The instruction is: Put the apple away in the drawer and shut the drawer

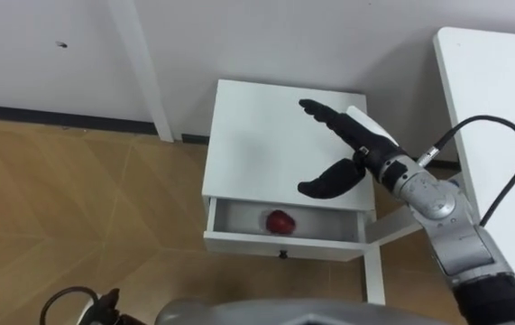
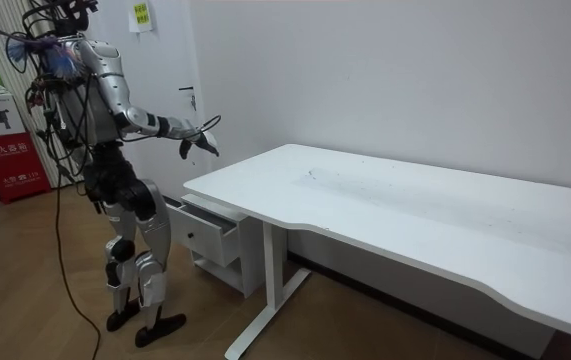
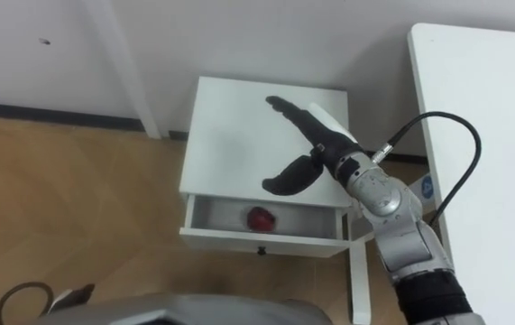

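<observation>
Item: small white cabinet [image 1: 257, 135], set against the wall on a wood-pattern floor [image 1: 77, 199]. Its top is bare.

Drawer [image 1: 284, 242]: single and white, pulled part-way out toward the robot, with the interior exposed. There is a small dark knob [image 1: 283, 255] at the middle of the front panel.

Apple [image 1: 280, 221]: red, lying on the drawer bottom near the middle, slightly toward the robot's left. It is clear of the drawer walls and nothing is touching it.

Right hand [image 1: 361, 144]: dark-fingered, on a silver forearm that enters from the lower right. It hovers over the right part of the cabinet top, above and behind the drawer opening. The fingers [image 1: 320, 113] are stretched out straight toward the wall. The thumb [image 1: 329, 181] is spread wide, pointing toward the robot's left over the rear edge of the drawer. The hand is empty and holds no object. I can't tell whether it touches the cabinet top.

Table [image 1: 501, 90]: white, just to the right of the cabinet. One white leg [image 1: 374, 271] stands beside the cabinet's right front corner.

Room view: the robot stands upright at the end of the table [image 2: 415, 200], facing the cabinet with its drawer [image 2: 205, 235] out. Its right hand [image 2: 200, 135] is raised forward at about waist level.
</observation>
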Controlling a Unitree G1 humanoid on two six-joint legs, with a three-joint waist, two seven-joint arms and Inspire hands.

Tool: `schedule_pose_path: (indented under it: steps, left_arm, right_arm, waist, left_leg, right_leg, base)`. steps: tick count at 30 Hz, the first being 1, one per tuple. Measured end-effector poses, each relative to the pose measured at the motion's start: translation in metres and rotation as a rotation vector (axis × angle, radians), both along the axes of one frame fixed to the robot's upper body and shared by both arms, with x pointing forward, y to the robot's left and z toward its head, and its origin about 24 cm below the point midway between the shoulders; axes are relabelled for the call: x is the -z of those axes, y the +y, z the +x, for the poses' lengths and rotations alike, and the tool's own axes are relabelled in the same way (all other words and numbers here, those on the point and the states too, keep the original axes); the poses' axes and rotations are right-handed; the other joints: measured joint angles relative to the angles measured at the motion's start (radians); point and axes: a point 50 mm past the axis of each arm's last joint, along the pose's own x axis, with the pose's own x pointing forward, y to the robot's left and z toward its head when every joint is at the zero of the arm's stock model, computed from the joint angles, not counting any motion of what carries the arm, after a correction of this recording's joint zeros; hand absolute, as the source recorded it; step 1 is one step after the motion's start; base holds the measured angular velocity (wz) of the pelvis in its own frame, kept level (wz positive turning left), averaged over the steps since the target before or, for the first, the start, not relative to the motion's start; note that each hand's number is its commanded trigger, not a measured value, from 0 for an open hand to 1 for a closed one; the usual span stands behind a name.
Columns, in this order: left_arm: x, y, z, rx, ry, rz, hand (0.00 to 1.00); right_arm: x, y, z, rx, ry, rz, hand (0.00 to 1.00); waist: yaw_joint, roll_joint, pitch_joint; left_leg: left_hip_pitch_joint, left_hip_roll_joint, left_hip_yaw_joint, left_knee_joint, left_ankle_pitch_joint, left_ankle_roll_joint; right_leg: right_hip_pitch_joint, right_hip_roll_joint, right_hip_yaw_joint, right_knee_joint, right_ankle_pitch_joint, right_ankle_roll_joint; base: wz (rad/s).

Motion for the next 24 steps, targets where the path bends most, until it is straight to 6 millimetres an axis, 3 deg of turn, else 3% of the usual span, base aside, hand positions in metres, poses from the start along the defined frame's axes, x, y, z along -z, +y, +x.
schedule_pose_path:
  steps: [10,13,16,18,22,24]
  left_arm:
    - [0.000,0.001,-0.010,-0.024,0.022,-0.012,0.00]
    - [0.001,0.001,-0.012,-0.030,0.038,-0.007,0.00]
    - [0.001,0.000,-0.016,-0.034,0.047,-0.002,0.00]
    - [0.002,0.001,-0.024,-0.046,0.061,0.009,0.00]
    - [0.002,0.000,-0.037,-0.118,0.094,0.012,0.00]
    - [0.004,-0.003,-0.048,-0.163,0.116,0.007,0.00]
  right_arm:
    - [0.014,-0.007,-0.017,0.035,0.066,-0.002,0.00]
    - [0.041,-0.016,-0.032,0.100,0.183,-0.013,0.00]
    - [0.076,-0.031,-0.057,0.202,0.344,-0.039,0.00]
    - [0.103,-0.050,-0.087,0.338,0.487,-0.047,0.00]
    - [0.126,-0.083,-0.139,0.611,0.647,-0.054,0.00]
    - [0.136,-0.099,-0.174,0.754,0.743,-0.108,0.00]
  waist:
    - [-0.003,0.001,0.0004]
    - [-0.004,-0.002,-0.0017]
    - [-0.007,-0.002,-0.0047]
    - [-0.008,0.001,-0.0068]
    - [-0.041,0.015,-0.0075]
    - [-0.063,0.025,-0.0086]
  left_leg:
    - [0.004,0.000,0.010,-0.001,0.000,0.000]
    - [0.009,-0.002,0.010,-0.001,0.000,0.000]
    - [0.011,-0.013,0.009,0.001,0.000,0.001]
    - [0.011,-0.015,0.008,-0.001,-0.001,0.001]
    - [0.012,-0.017,0.013,0.002,-0.004,0.008]
    - [0.024,-0.028,0.059,0.007,-0.010,0.017]
  right_leg:
    - [0.000,0.000,0.010,-0.001,-0.001,0.002]
    - [0.008,-0.002,0.010,-0.002,-0.003,0.005]
    - [0.019,-0.006,0.002,-0.014,-0.004,0.010]
    - [0.022,-0.010,0.001,-0.014,-0.006,0.015]
    - [0.031,-0.017,-0.008,-0.013,-0.012,0.025]
    - [0.032,-0.034,-0.011,0.022,-0.035,0.035]
  base:
    - [-0.02]
    - [0.02]
    - [0.11]
    - [0.07]
    - [0.13]
    - [0.10]
